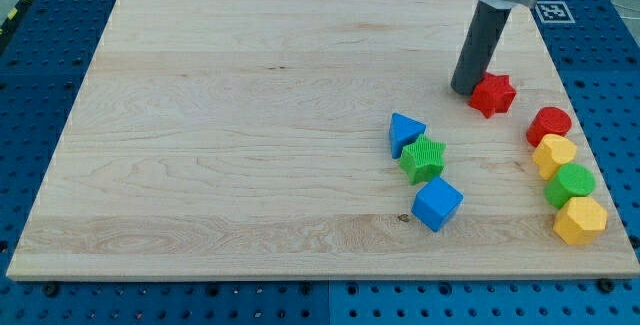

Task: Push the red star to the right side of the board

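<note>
The red star (493,94) lies on the wooden board (250,125) toward the view's upper right. My tip (465,89) stands on the board just left of the star, touching or nearly touching its left edge. The dark rod rises from there to the view's top edge.
A red round block (549,124), a yellow block (554,154), a green block (570,184) and a yellow hexagon (579,221) line the right edge. A blue triangle (404,132), green star (423,158) and blue cube (437,204) sit right of centre.
</note>
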You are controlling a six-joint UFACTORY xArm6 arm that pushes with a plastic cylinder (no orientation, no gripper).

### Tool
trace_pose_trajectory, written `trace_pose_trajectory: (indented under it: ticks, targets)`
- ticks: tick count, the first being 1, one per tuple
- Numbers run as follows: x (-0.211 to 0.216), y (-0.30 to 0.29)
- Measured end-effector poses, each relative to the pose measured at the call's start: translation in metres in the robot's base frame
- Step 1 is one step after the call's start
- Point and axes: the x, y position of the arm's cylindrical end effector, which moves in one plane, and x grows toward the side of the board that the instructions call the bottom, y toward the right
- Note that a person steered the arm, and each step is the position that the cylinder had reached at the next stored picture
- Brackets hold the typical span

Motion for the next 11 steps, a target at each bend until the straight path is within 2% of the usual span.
trace_pose_trajectory:
  ticks: [2, 3, 4, 11]
  targets:
    - [-0.011, 0.002]
    - [-0.011, -0.032]
    - [0.003, -0.013]
    - [0.004, 0.039]
